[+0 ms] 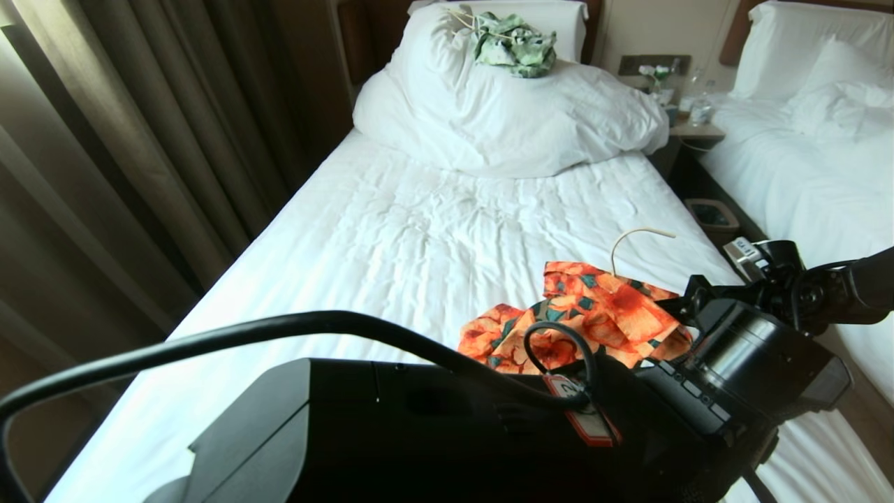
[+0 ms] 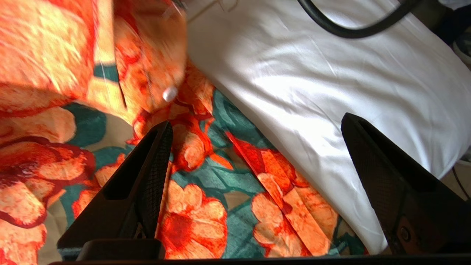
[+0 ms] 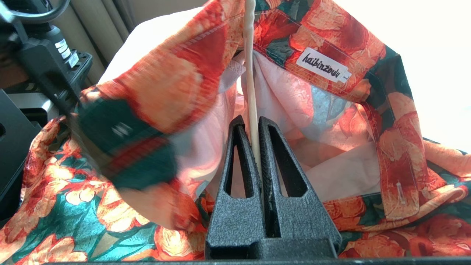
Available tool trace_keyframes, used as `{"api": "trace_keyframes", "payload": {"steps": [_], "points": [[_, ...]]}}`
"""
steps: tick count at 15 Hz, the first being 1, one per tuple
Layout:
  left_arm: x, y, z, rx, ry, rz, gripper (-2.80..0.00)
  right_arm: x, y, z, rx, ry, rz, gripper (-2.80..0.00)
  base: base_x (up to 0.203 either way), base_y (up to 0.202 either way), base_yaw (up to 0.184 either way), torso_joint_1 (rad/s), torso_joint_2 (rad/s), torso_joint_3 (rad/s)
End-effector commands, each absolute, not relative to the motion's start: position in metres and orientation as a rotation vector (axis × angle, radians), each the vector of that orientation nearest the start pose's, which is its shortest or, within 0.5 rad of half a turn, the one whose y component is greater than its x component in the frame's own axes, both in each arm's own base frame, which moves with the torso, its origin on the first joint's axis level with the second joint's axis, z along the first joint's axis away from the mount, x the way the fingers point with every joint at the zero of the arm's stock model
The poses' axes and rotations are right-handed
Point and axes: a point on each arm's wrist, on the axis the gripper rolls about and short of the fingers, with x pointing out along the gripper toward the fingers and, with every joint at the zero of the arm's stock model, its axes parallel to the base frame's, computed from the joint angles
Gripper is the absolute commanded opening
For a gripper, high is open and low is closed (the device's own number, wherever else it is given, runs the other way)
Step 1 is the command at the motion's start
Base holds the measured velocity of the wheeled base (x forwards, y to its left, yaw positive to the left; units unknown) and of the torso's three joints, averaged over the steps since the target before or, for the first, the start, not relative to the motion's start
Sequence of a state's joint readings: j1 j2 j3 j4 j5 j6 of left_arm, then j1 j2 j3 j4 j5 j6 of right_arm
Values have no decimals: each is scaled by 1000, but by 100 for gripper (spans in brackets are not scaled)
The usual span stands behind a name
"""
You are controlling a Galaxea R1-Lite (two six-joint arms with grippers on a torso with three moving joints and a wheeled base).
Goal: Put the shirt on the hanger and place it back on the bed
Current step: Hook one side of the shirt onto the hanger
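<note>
Mid-hanging step, by my reading: shirt sits bunched near the bed's foot edge, close in front of me, with the hanger threaded into it, hook poking up past the collar toward the pillows. My right gripper is clenched on the hanger's thin cream wire, inside the open neck of the shirt; the collar label and pale lining are spread around the wire, so the fabric is draped over the hanger but looks uneven, one side slumped and blurred. My left gripper hangs just above the shirt's lower edge where it meets the sheet, fingers spread wide, holding nothing; one finger is over the floral cloth, the other over bare sheet. Whether it touches the fabric I cannot tell. A white button shows on the fold above it. Next move, I judge: the left fingers need a fresh hold on the loose shoulder or front panel to draw it square over the hanger end, while the right keeps the wire steady; only then lay the lot flat on the bed. Risk: the wire slipping in a narrow pinch if the cloth is tugged hard.
</note>
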State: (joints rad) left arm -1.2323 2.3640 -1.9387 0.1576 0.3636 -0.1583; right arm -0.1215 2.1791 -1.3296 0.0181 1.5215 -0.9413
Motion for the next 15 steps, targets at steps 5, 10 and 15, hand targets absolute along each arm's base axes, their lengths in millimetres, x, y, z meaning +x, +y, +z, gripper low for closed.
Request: {"api": "trace_keyframes", "payload": {"steps": [5,10,15], "points": [[167,-430,143,327,561,-755,-152,397,-26,106,-96,-38,1423,-280,0,0,0,0,0,0],[168,-363,151,291,550,-662,-280,396,-26,107,-99,-41,1423,-280,0,0,0,0,0,0],[226,-287,185,180,319,-561,-280,395,-21,106,-92,-35,1433,-280,0,0,0,0,0,0]]}}
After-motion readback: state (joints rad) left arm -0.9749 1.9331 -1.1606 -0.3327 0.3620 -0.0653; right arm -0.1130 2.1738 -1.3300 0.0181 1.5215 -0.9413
